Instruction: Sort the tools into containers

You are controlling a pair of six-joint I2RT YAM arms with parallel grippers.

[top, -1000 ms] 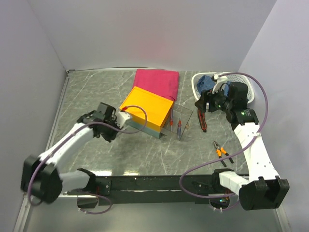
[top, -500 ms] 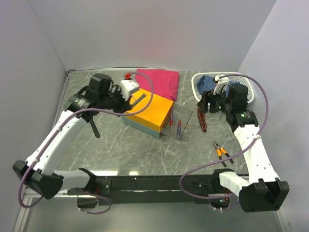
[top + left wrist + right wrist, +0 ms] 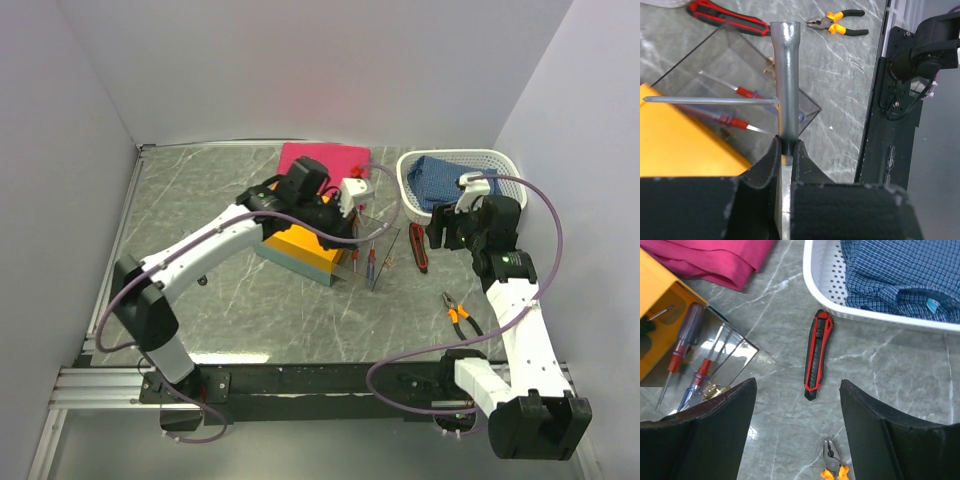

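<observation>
The grey marbled table (image 3: 185,195) was walled on its left, far and right sides, and its widest bare stretch lay left of and nearer than the box. The left arm (image 3: 215,240) reached across that stretch and over the box (image 3: 300,248), whose orange-yellow top faced up and whose clear side panel (image 3: 380,240) stood on its right. The right arm (image 3: 520,310) ran along the right edge, close to the right wall.

The white slotted basket (image 3: 408,190) sat in the far right corner with the blue cloth (image 3: 440,178) filling it. The pink cloth (image 3: 325,160) lay at the far edge, just beyond the box. Between the clear panel and the basket ran a narrow strip of bare table, and the red-and-black tool (image 3: 815,355) lay in it, just beside the basket's rim but apart from it.

The left gripper (image 3: 787,149) was clamped narrow on a thin grey tool (image 3: 786,75), a tube with a slim cross rod, held out over the clear compartment; whether it touched the box could not be told. Two red-handled screwdrivers (image 3: 742,92) lay inside that compartment. The right gripper (image 3: 797,382) hung with its jaws wide and nothing between them, above the red-and-black tool. The small orange-handled pliers (image 3: 458,315) lay on open table nearer in, just left of the right arm.
</observation>
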